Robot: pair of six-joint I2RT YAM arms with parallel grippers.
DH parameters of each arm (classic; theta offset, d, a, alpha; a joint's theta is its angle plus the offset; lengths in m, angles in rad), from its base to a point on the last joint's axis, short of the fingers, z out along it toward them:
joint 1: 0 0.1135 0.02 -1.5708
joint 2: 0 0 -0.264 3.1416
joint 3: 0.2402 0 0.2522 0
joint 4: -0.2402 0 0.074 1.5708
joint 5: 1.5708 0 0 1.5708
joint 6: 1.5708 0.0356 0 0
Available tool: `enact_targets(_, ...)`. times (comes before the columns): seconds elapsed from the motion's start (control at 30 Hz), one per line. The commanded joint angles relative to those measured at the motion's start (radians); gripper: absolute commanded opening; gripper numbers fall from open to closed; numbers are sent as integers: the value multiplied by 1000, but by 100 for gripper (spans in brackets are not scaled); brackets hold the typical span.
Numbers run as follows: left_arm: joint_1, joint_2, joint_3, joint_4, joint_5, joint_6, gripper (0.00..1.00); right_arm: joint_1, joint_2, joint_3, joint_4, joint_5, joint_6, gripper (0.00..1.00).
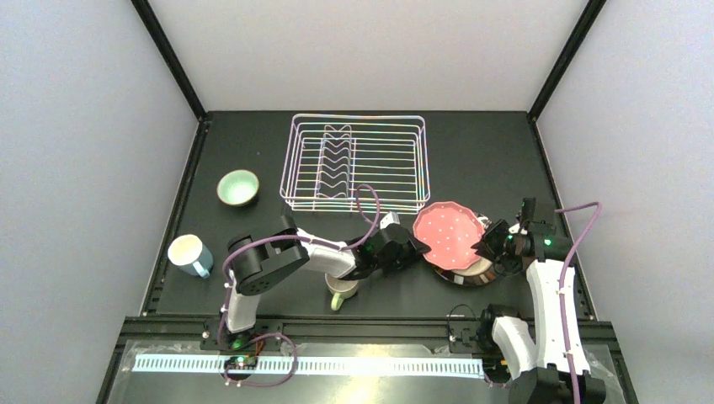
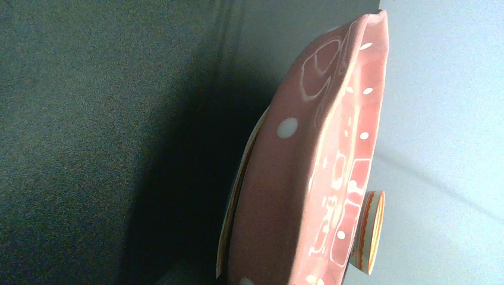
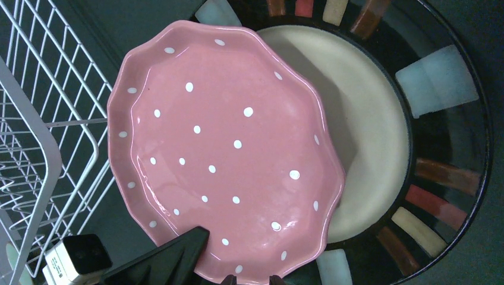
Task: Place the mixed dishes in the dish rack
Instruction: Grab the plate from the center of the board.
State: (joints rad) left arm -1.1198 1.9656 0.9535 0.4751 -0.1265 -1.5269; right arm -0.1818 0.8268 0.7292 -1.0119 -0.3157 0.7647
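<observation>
**Supervisor:** Report load status

**Operator:** I see nothing in the rack (image 1: 355, 164), only bare wire and upright prongs. I judge the task to be at its first item, with no dish placed yet

**Supervisor:** Where is the pink plate?

**Operator:** The pink plate (image 3: 226, 154) hangs tilted above the dark plate (image 3: 440, 77). It is just beside the rack's near right corner and outside the wire

**Supervisor:** Claw states?

**Operator:** The left claw (image 1: 414, 247) is at the plate's left rim. My left wrist view shows the plate edge-on and very close. My right wrist view shows a dark finger (image 3: 172, 258) lying over the rim. From that I judge the left claw closed on the pink plate, though its own camera shows no fingers. The right claw (image 1: 487, 244) sits at the opposite rim. I cannot tell how far open it is, or whether it touches the plate

**Supervisor:** What is left to load?

**Operator:**
- The pink plate needs seating between the prongs
- The dark plate lies on the table (image 1: 471, 160)
- The green bowl (image 1: 238, 187) stands left of the rack
- The blue mug (image 1: 190, 255) is near the table's left edge
- The cream mug (image 1: 342, 295) sits under my left arm

All are outside the rack. An orange-striped rim (image 2: 369, 231) shows past the pink plate, and I cannot tell what it belongs to
</observation>
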Motion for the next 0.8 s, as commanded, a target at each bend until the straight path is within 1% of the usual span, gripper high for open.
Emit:
enact_targets(0.0, -12, 0, 4, -87, -31, 32, 26, -1, -3, 26, 9, 4, 1, 31)
enact_targets(0.23, -20, -29, 1, -127, -53, 48, 23, -1, -10, 31, 2, 3, 2, 31)
enact_targets(0.27, -20, -32, -1, -132, -57, 49, 21, -1, -10, 32, 2, 3, 2, 31)
enact_targets(0.53, -28, -60, 5, -177, -79, 68, 15, -1, -18, 45, -5, 3, 1, 31)
enact_targets(0.77, -38, -87, 9, -217, -105, 88, 15, -1, -32, 44, -8, -3, 2, 31)
